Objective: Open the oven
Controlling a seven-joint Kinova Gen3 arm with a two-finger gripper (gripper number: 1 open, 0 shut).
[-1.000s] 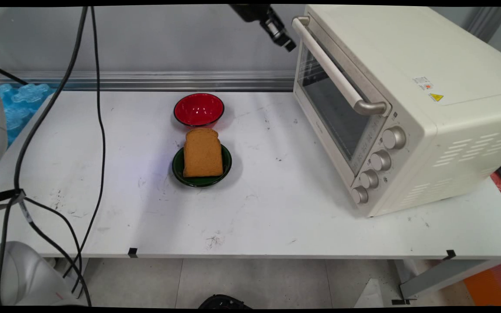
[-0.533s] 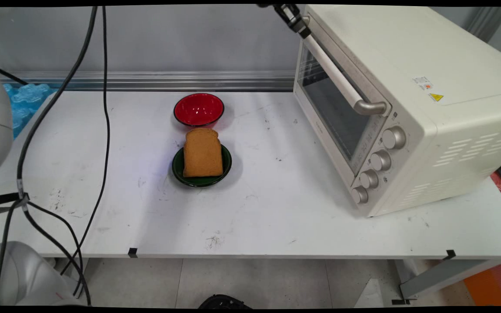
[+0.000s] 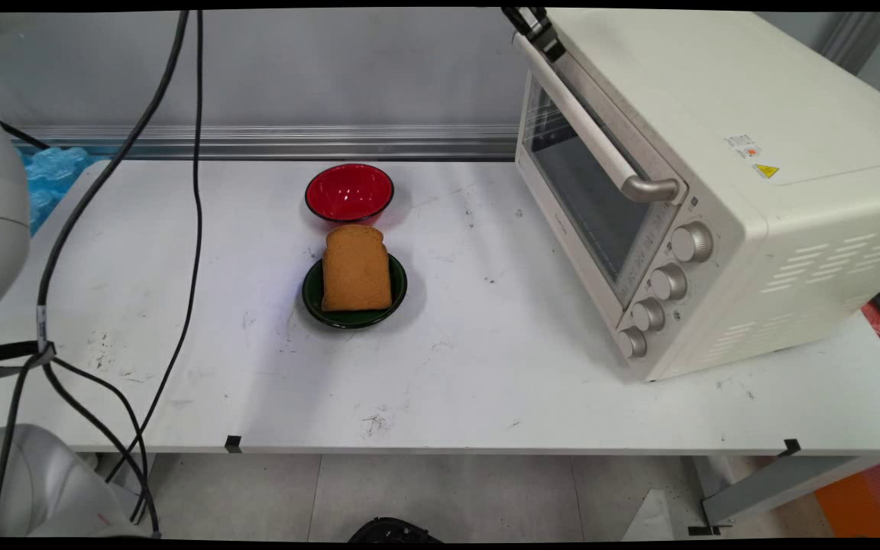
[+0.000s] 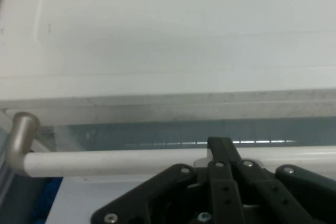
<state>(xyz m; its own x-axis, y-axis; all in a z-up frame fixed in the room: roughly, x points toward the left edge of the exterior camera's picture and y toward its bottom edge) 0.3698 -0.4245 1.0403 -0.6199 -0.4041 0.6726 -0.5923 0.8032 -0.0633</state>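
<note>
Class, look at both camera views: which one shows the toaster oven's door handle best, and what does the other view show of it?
The main view shows the door handle best: the whole bar runs across the oven door. The hand view shows only part of the bar and one end bracket, up close, with the gripper at it.

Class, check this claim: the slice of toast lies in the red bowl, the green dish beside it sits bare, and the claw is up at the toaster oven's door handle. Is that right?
Not quite. The main view shows the slice of toast lying on the green dish; it is the red bowl that sits bare. The rest holds: the claw is up at the toaster oven's door handle.
</note>
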